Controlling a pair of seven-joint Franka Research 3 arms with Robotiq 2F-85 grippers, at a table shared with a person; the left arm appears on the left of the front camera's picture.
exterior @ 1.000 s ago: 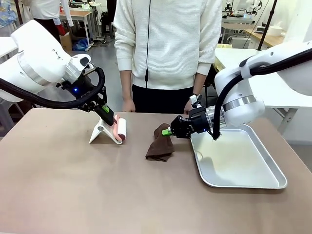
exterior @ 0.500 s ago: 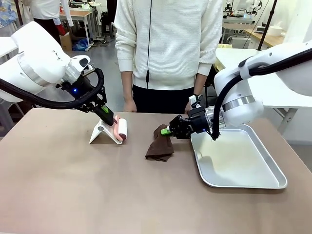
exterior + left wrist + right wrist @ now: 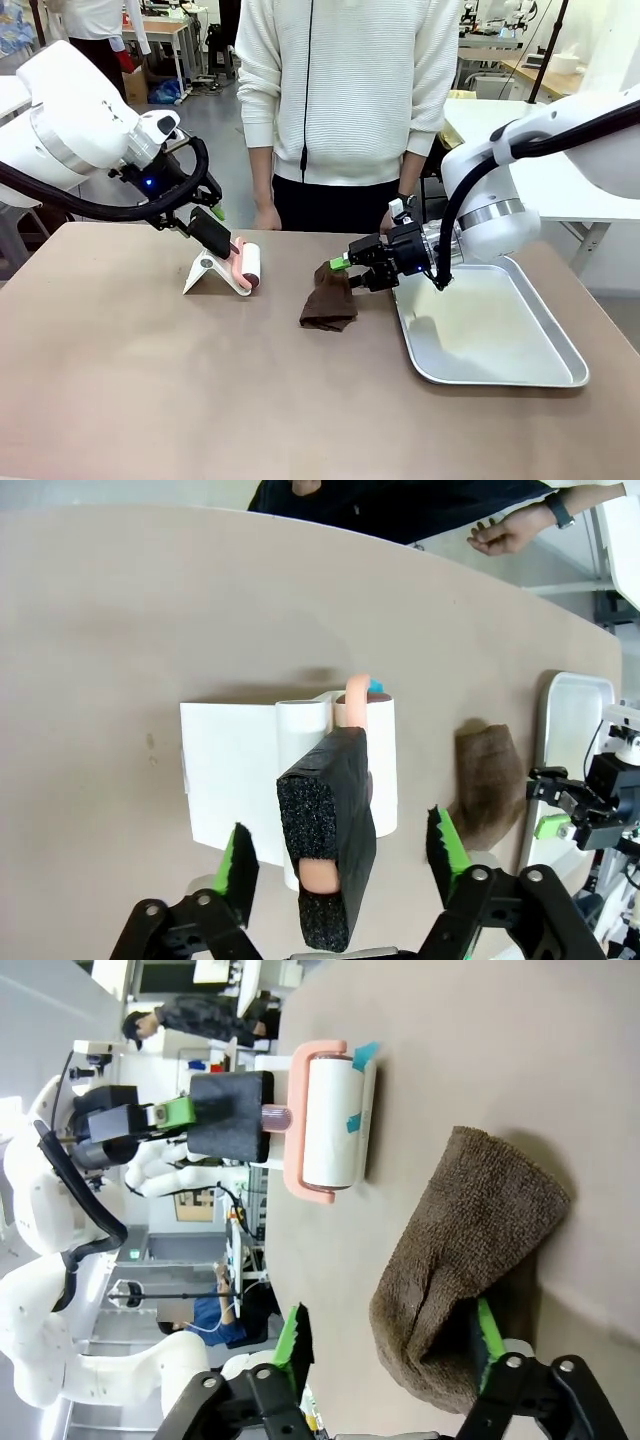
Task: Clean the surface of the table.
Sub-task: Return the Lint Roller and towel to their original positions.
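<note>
Left end effector [image 3: 340, 865] spread wide around the roller handle [image 3: 330, 830], not gripping; right end effector [image 3: 390, 1355] open at the cloth [image 3: 330, 300], crumpled mid-bench [image 3: 200, 400] beside the tray [image 3: 500, 340], both tools ready for wiping.

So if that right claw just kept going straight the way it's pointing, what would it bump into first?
Most likely the brown cloth: the right gripper has its open fingers on either side of the cloth's near end. Beyond it stands the lint roller, though depth is hard to judge.
</note>
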